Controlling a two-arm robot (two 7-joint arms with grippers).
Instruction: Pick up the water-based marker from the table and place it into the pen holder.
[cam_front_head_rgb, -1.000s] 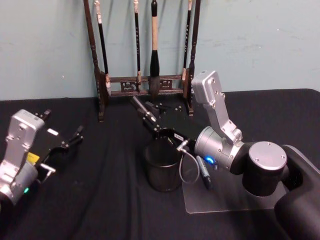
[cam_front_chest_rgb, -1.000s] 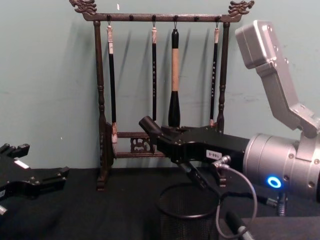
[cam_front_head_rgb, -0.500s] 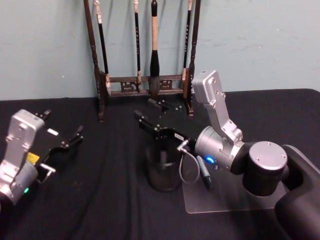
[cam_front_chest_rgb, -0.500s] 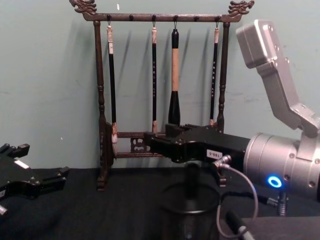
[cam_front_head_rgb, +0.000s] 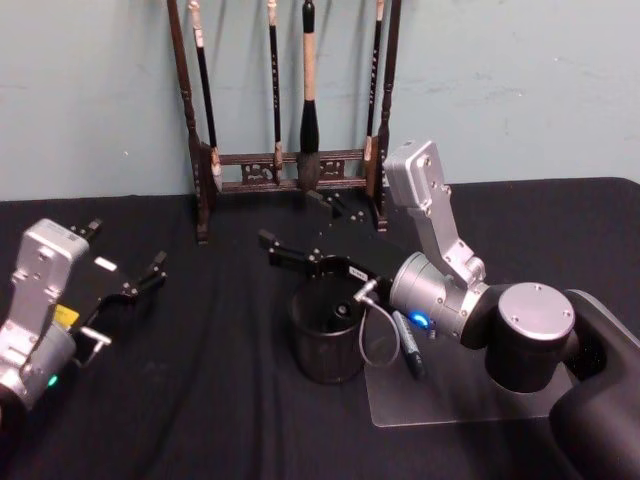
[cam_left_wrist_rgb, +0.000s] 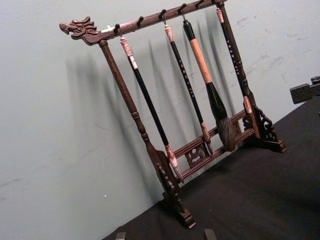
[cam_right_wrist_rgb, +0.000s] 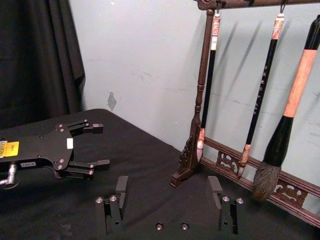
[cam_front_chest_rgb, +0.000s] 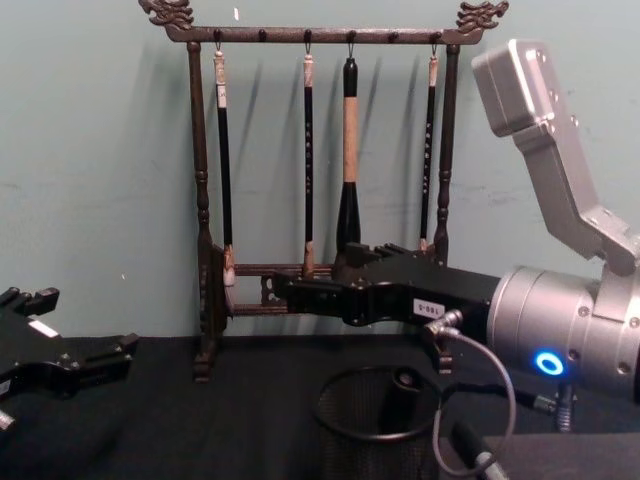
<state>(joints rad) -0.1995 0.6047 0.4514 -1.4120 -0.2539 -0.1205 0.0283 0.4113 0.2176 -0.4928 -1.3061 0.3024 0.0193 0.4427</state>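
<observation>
The pen holder (cam_front_head_rgb: 320, 358) is a round black mesh cup (cam_front_chest_rgb: 350, 452) in the middle of the black table. The water-based marker (cam_front_head_rgb: 342, 311) stands inside it, and its dark top (cam_front_chest_rgb: 404, 380) shows just below the rim. My right gripper (cam_front_head_rgb: 286, 218) hovers over the cup's far side, open and holding nothing (cam_front_chest_rgb: 310, 272); its two fingers stand wide apart in the right wrist view (cam_right_wrist_rgb: 167, 187). My left gripper (cam_front_head_rgb: 125, 250) (cam_right_wrist_rgb: 99, 145) rests open and idle at the table's left (cam_front_chest_rgb: 85, 322), seen too from the right wrist.
A tall dark wooden brush rack (cam_front_head_rgb: 290, 160) with several hanging brushes stands at the back against the wall (cam_left_wrist_rgb: 170, 150). A clear plastic sheet (cam_front_head_rgb: 450, 400) lies right of the cup with a dark pen-like object (cam_front_head_rgb: 408, 348) on it. A grey cable (cam_front_head_rgb: 372, 345) loops beside the cup.
My right gripper opened. The marker left its fingers, dropped into the pen holder and settled lower. The left arm stayed still.
</observation>
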